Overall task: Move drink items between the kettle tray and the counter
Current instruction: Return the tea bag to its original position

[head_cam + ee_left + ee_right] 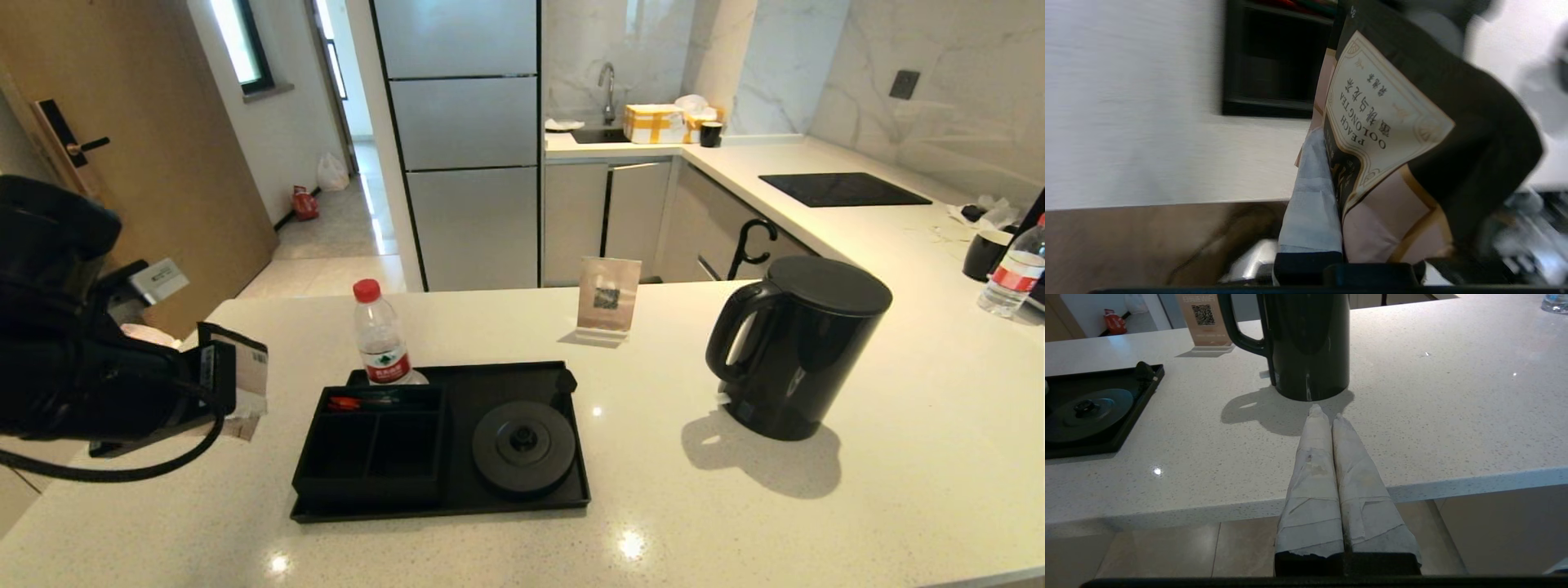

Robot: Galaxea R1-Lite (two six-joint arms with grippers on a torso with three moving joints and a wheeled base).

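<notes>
Tea sachet [1392, 110], black and beige with "Peach Oolong Tea" printed on it, is pinched in the left gripper [220, 380], held in the air over the counter's [735, 506] left part, just left of the kettle tray [457, 506]. In the left wrist view one taped finger [1310, 200] lies flat against the sachet's face; the other is hidden behind it. The divided compartment box [371, 445] sits at the tray's left end, with something red in its rear slot, and the round kettle base [522, 447] stands bare beside it. A red-capped water bottle [381, 343] stands at the tray's back edge.

Kettle [796, 347] stands on the counter, well to the right of the tray. The right gripper [1327, 414], fingers pressed together, hangs beyond the counter's near edge, pointing at the kettle.

The step in hand looks like carrying the sachet, though whether toward the box or away from it I cannot tell. Either way, the next move calls for lowering it squarely and releasing it without catching the box walls.
</notes>
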